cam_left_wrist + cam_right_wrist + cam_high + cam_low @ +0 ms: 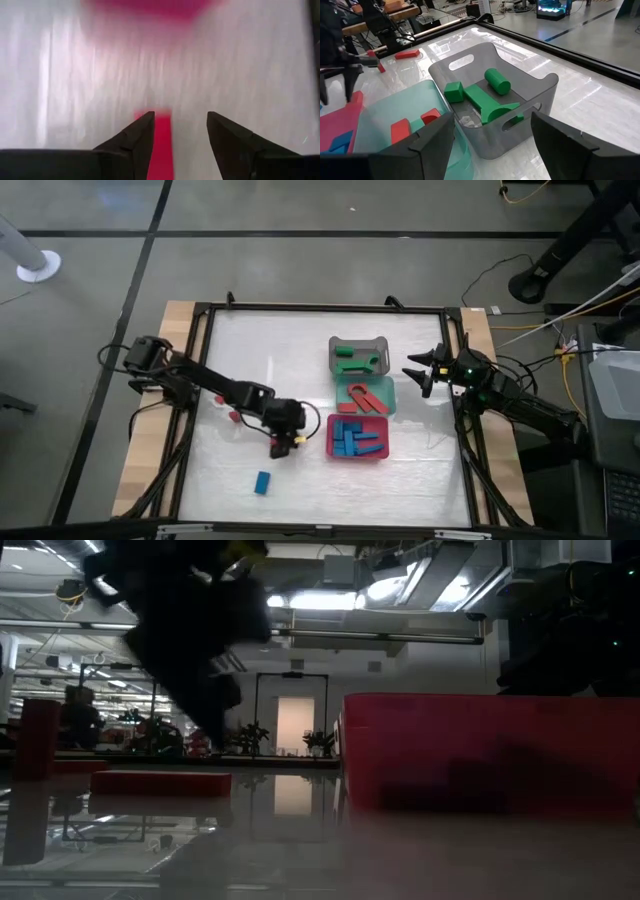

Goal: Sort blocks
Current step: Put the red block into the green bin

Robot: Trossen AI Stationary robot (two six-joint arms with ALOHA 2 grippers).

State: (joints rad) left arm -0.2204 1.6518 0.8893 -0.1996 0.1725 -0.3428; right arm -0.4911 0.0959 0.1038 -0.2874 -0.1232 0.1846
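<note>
No readable text, labels, brands, numbers or signs in any view.

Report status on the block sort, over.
Left gripper open, low over a red block on the table. Right gripper open, waiting beside the grey tray. Blue block loose on the table. Nothing blocking.

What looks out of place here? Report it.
A blue block lies alone on the bare table, apart from the red tray holding the other blue blocks. Nothing looks spilled or damaged.
</note>
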